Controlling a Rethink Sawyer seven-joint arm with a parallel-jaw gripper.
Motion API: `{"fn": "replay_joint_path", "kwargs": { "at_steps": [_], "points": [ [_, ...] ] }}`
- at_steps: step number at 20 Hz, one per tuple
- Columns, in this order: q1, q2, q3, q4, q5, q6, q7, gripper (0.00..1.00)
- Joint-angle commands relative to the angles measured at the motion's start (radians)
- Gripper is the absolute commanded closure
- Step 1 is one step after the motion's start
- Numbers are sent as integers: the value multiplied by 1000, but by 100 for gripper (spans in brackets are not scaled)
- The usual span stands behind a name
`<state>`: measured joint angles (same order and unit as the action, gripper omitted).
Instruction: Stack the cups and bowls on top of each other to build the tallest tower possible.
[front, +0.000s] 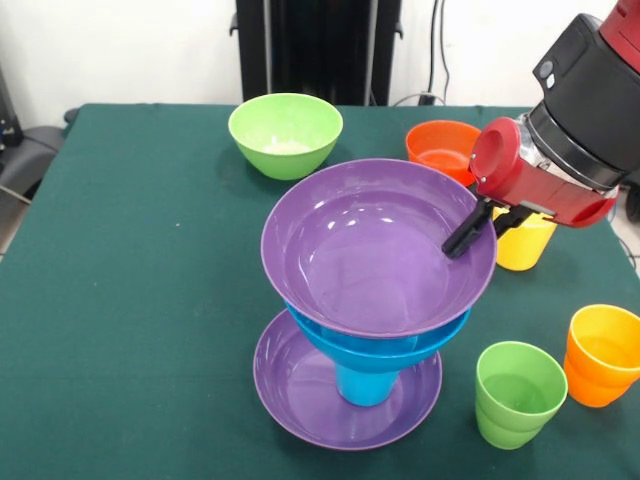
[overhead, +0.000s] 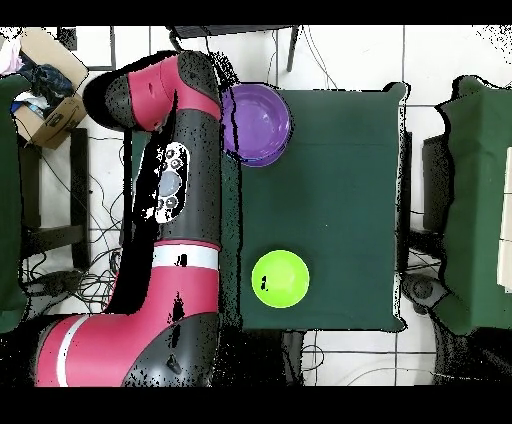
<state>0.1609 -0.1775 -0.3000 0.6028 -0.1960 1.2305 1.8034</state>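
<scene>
The gripper (front: 468, 236) clenches the rim of the top purple bowl (front: 375, 245), which is held tilted just above the tower (front: 360, 330): blue bowl (front: 385, 350), blue cup (front: 365, 383), purple base (front: 300, 395). Letting go off-centre could tip it off, because the cup beneath is narrow.

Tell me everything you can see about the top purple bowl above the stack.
The top purple bowl is wide, shallow, glossy plastic, open side up and empty. It is held tilted just above the blue bowl, which rests on a blue cup standing in the lower purple bowl. The claw grips its right rim with its dark fingers.
</scene>
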Motion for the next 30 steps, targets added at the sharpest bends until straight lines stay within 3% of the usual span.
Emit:
{"fn": "replay_joint_path", "kwargs": {
  "at_steps": [1, 30],
  "points": [
    [5, 40, 109, -7, -26, -64, -111, 100],
    [-16, 56, 103, -19, -31, -117, -127, 100]
  ]
}}
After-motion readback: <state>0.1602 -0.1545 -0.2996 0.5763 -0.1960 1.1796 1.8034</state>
